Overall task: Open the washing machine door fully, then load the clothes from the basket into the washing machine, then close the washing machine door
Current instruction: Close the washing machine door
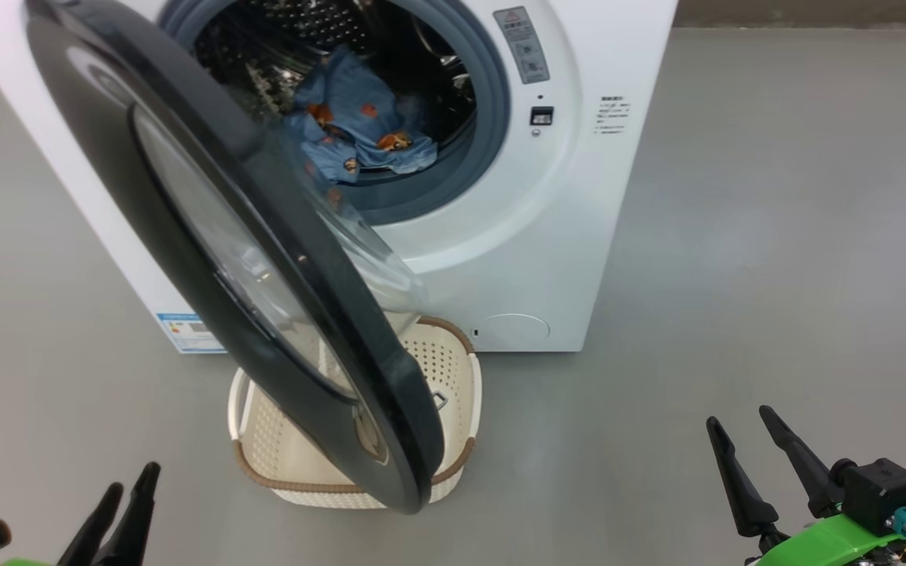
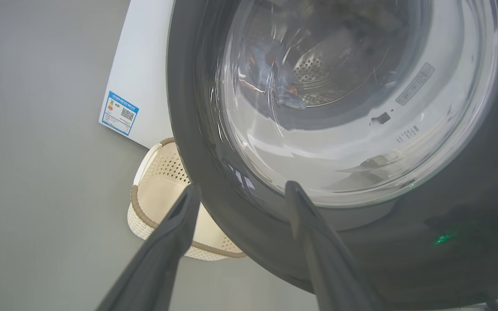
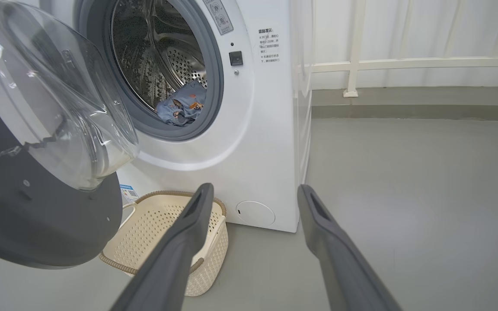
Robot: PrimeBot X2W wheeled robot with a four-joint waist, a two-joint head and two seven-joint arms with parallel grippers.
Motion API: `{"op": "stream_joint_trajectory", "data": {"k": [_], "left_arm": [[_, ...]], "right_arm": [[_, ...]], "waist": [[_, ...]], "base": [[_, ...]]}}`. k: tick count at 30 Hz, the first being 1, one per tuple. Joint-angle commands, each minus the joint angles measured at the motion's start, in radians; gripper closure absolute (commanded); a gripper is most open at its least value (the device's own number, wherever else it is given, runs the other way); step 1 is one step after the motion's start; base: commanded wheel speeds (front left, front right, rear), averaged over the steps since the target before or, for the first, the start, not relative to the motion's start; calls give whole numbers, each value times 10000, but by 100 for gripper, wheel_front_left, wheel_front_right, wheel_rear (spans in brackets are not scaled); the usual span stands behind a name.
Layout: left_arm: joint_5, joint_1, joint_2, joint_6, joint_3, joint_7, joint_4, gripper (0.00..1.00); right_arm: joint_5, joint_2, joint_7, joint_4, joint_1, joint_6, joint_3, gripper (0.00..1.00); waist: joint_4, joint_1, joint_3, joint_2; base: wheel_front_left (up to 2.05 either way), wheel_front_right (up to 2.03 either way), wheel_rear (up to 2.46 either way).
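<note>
The washing machine (image 1: 547,236) stands with its door (image 1: 264,275) swung halfway out toward me, black rim edge-on. The clothes (image 1: 359,126), light blue with orange figures, lie in the steel drum, some over the gasket's lower lip; they are also in the right wrist view (image 3: 182,106). The basket (image 1: 465,358) sits on the floor under the door, and no cloth shows in its visible part (image 3: 154,229). My left gripper (image 1: 132,478) is open, close before the door's outer face (image 2: 197,129). My right gripper (image 1: 738,417) is open at the lower right, apart from everything.
Grey floor (image 1: 775,236) spreads to the right of the machine. A blue label (image 2: 119,113) marks the machine's lower front. A white rail (image 3: 352,65) runs along the wall behind, to the machine's right.
</note>
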Motion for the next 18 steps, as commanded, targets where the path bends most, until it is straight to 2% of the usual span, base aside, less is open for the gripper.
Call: {"op": "stream_joint_trajectory", "data": {"k": [1, 3, 6, 13, 14, 18], "left_arm": [[394, -267, 566, -29, 217, -497, 66, 0], [588, -287, 607, -29, 117, -621, 173, 0], [1529, -379, 620, -29, 108, -772, 575, 0], [4444, -63, -454, -29, 1702, -786, 599, 0], [5205, 59, -722, -29, 2031, -787, 534, 0], [6478, 274, -1296, -29, 2698, -788, 290, 0]], "right_arm": [[-77, -193, -49, -221, -13, 16, 159, 0], [-79, -197, -49, -224, -19, 16, 145, 0], [-87, -205, -49, -243, -45, 16, 124, 0], [-96, -191, -49, -253, -105, 16, 49, 0], [-92, -199, -49, -258, -101, 16, 9, 0], [-92, -206, -49, -276, -86, 16, -59, 0]], "waist": [[-291, 0, 60, 0], [-361, 0, 79, 0], [-552, 0, 135, 0], [-897, 0, 166, 0], [-944, 0, 167, 0], [-999, 0, 175, 0]], "base": [[0, 0, 0], [0, 0, 0], [0, 0, 0], [0, 0, 0], [0, 0, 0], [0, 0, 0]]}}
